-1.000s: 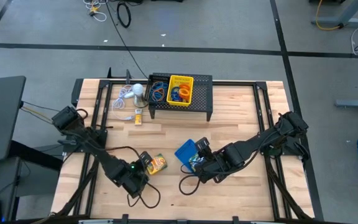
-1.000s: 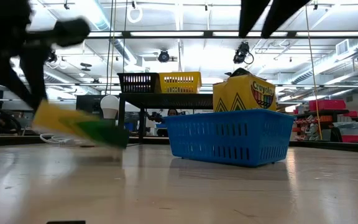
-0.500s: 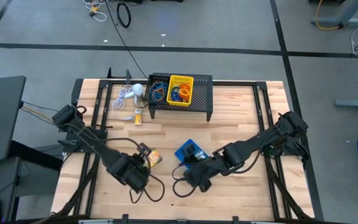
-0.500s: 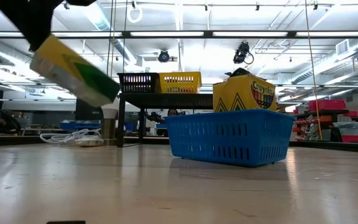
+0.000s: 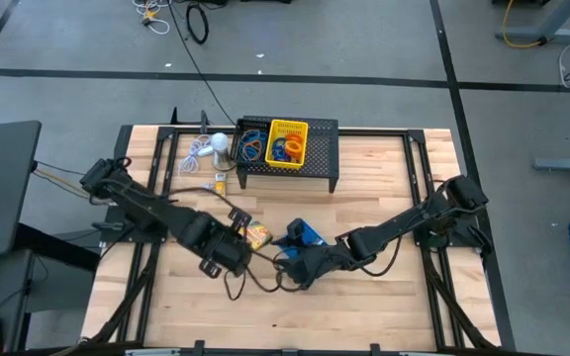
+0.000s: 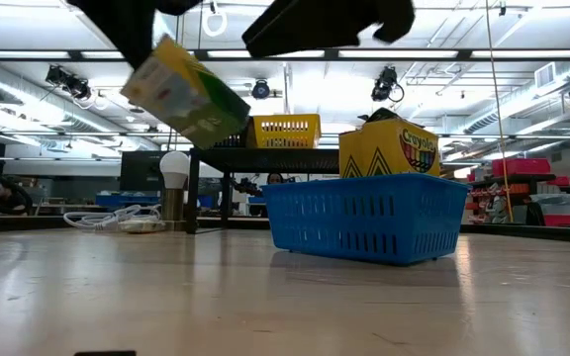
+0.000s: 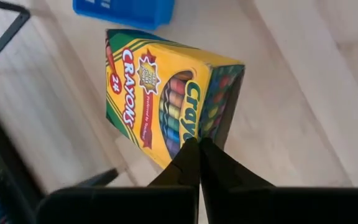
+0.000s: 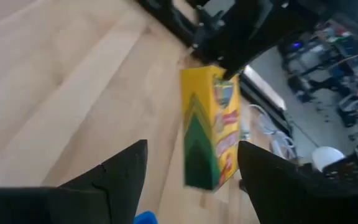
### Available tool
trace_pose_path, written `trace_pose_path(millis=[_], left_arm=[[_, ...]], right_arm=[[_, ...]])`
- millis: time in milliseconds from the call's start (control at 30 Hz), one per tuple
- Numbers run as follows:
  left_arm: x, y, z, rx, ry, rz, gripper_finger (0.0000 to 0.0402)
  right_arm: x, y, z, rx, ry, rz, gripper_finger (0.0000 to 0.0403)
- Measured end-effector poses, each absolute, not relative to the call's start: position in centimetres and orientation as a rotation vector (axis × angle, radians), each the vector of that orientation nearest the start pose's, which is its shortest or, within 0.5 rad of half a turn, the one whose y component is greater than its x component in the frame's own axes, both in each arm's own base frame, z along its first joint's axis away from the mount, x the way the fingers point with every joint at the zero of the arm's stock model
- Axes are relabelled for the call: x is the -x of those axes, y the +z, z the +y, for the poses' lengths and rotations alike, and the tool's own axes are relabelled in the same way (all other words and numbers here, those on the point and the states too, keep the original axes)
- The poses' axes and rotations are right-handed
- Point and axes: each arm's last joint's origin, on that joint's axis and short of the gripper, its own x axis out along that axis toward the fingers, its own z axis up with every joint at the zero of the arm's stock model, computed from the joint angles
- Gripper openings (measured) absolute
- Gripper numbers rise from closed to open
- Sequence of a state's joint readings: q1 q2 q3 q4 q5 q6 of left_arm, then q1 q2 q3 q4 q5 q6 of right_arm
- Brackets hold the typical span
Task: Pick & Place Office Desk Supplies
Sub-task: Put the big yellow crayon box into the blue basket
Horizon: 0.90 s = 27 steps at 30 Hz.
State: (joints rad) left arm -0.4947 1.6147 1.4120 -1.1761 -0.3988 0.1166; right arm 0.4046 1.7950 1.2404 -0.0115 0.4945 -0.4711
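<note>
Light is bright and even across the high view, with only soft, short shadows under the arms on the table. In the low view, ceiling strip lights glare from 12 o'clock, leaving the arms as black silhouettes; the blue tray is sharp, while the wood nearest the lens is soft. The right wrist view is smeared by motion blur, the crayon box indistinct. The left wrist view stays crisp on the box's print.
</note>
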Motion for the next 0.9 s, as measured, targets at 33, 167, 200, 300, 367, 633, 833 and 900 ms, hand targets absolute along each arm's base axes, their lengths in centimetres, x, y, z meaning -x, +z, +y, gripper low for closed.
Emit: trace_pose_path(millis=[33, 167, 200, 300, 367, 633, 833, 900], left_arm=[[-27.4, 28.4, -13.0, -0.684, -0.165, 1.236, 0.0001], [-28.4, 28.5, -11.7, -0.674, -0.174, 1.223, 0.0001], [-28.5, 28.5, -11.2, -0.673, -0.163, 1.231, 0.0001], [-29.0, 28.5, -10.1, -0.663, -0.141, 1.234, 0.0001], [-29.3, 28.6, -9.6, -0.666, -0.135, 1.227, 0.0001], [-30.2, 28.7, -8.4, -0.683, -0.141, 1.196, 0.0001], [-30.4, 29.4, -8.6, -0.686, -0.146, 1.164, 0.0001], [-30.5, 30.1, -8.7, -0.684, -0.144, 1.139, 0.0001]], right_arm=[[-37.1, 23.1, 14.1, 0.707, 0.015, 0.513, 0.0259], [-37.3, 22.4, 13.0, 0.711, -0.024, 0.509, 0.0259], [-37.3, 22.2, 12.7, 0.707, -0.030, 0.517, 0.0259], [-37.2, 21.7, 12.4, 0.709, -0.034, 0.531, 0.0259], [-37.2, 21.7, 12.4, 0.702, -0.030, 0.532, 0.0259], [-37.5, 21.7, 11.4, 0.691, -0.049, 0.539, 0.0259], [-37.9, 21.8, 10.2, 0.682, -0.081, 0.544, 0.0259], [-38.0, 21.8, 9.8, 0.683, -0.090, 0.547, 0.0259]])
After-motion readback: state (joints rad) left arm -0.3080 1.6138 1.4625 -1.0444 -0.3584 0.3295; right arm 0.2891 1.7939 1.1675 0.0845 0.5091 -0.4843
